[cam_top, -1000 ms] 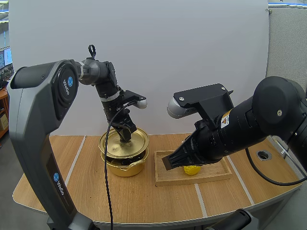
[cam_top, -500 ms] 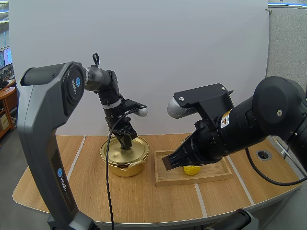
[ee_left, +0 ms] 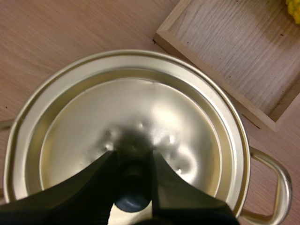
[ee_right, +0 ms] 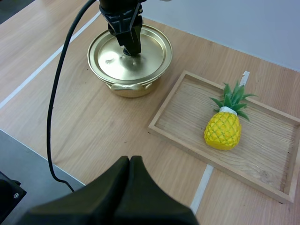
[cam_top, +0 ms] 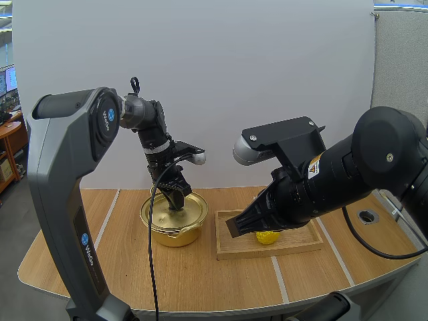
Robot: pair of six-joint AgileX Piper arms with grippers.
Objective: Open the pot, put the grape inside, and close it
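place: robot lab | cues: wooden table (cam_top: pixel 200 267), white backdrop (cam_top: pixel 234 80), desk monitors (cam_top: pixel 5 83), grey partition (cam_top: pixel 401 60)

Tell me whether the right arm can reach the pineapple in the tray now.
Probably yes. The pineapple lies alone in the open tray with nothing over it, and the right gripper hangs nearby. It is shut, so it must open first.

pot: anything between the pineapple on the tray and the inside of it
Yes: the lid sits flat on the pot, closing it, with the left gripper pinching its knob. The pineapple lies in the tray.
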